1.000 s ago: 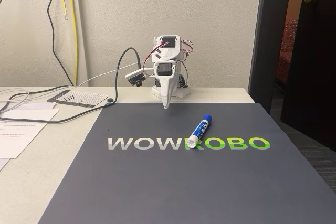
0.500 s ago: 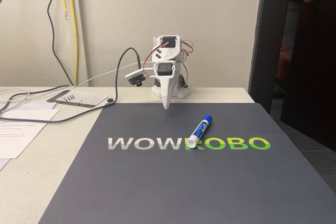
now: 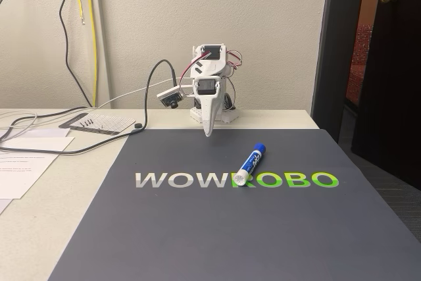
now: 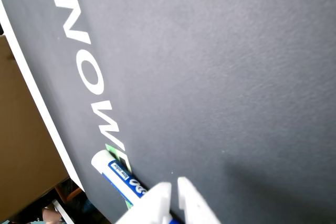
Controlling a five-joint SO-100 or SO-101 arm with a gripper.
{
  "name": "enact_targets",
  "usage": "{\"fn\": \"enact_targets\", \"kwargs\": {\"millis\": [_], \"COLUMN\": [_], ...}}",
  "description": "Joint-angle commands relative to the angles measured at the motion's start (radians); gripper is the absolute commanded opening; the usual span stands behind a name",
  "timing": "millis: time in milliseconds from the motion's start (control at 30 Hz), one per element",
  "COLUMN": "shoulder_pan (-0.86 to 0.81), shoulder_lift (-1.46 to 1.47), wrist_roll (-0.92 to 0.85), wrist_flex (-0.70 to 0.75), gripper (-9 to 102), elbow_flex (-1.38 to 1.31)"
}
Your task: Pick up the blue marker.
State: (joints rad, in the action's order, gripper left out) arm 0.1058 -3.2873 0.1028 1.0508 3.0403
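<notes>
Lying untouched on mat [image 3: 197, 228], blue marker [image 3: 249, 164]

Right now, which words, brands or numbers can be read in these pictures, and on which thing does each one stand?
"WOWROBO": on the dark mat, "WOW" white, "ROBO" green; the blue marker lies across the "R" of "ROBO".
White script on the marker's blue label: too small to read in the fixed view, blurred in the wrist view.
Print on the papers at the left: too small to read.
No numbers can be read.
</notes>
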Motion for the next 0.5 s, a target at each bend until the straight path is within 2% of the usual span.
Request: {"fn": "enact_targets", "kwargs": {"millis": [0,467], "shoulder_pan": [0.003,0.006], "shoulder_lift": [-0.061,-0.061], "wrist_roll": [-0.008,-0.008], "wrist_flex": [-0.005,-0.006], "gripper": [0,0], "elbow_flex": [0.0,0.0]}}
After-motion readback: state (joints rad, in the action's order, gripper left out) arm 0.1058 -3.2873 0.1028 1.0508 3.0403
